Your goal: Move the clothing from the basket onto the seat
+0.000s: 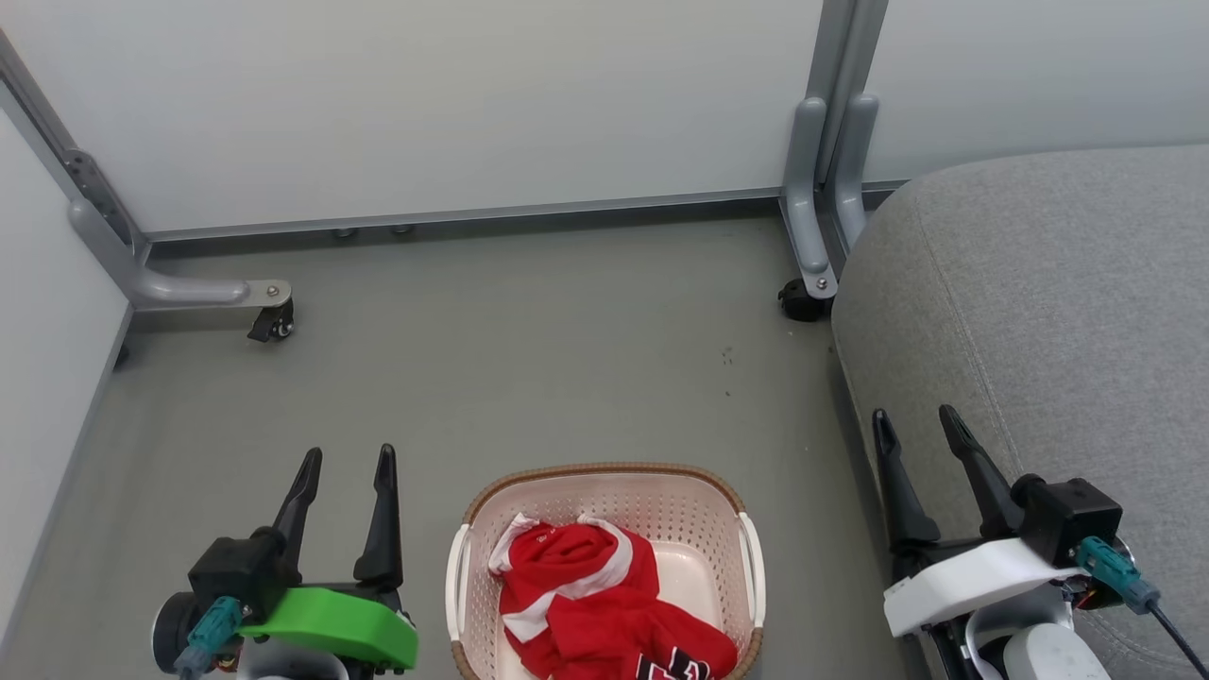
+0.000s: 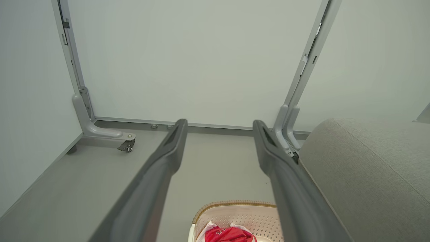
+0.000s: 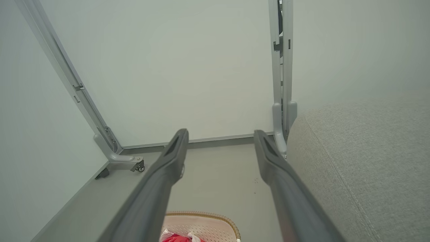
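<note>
basket (image 1: 746, 552) on floor | clothing (image 1: 590, 595) in basket | seat (image 1: 1039, 312) right of basket | left gripper (image 1: 345, 463) left of basket

The cream perforated plastic basket (image 1: 661, 510) loses its near end off-frame; inside it, the floppy red clothing (image 1: 586, 595) bears cropped, unreadable print.
</note>
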`<state>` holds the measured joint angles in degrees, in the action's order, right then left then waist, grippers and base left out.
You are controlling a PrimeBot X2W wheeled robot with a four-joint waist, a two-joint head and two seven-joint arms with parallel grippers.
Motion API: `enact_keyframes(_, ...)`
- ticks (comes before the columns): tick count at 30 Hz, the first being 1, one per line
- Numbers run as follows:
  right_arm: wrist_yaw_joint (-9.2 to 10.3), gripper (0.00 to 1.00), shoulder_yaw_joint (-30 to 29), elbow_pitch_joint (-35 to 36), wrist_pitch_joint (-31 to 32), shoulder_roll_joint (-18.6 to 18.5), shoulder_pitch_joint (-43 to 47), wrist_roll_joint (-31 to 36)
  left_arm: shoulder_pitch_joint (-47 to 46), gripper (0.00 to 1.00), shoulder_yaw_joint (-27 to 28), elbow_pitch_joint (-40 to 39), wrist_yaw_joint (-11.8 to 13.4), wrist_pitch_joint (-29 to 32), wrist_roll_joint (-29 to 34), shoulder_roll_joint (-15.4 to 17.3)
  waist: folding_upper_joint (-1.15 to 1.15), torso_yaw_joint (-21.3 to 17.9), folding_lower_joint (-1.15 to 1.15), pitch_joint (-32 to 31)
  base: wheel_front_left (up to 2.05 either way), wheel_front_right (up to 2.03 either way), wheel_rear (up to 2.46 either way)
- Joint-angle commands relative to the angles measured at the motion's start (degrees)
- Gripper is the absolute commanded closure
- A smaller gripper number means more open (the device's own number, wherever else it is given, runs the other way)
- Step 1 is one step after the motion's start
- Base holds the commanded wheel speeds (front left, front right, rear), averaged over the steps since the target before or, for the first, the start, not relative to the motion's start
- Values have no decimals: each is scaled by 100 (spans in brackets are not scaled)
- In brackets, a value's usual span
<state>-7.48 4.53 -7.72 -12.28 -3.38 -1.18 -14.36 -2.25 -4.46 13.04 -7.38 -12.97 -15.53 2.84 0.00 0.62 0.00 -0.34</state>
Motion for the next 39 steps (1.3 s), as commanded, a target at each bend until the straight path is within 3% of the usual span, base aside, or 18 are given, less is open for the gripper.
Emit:
enact_keyframes(1, -2, 0, 13, 13, -48, -7, 58, 124, 20, 0, -9, -2, -17, -49, 151, 13, 0, 5, 0, 6, 0, 0, 0)
enact_keyframes(19, -2, 0, -15, -12, 131, 24, 112, 752, -13, 0, -30, 254, -15, -244, 739, 11, 0, 25, 0, 37, 0, 0, 0)
enact_keyframes(39, -1, 0, -68, -71, 183, 45, 89, 618, -70, 0, 6, 370, 78, -220, 660, 10, 0, -8, 0, 76, 0, 0, 0)
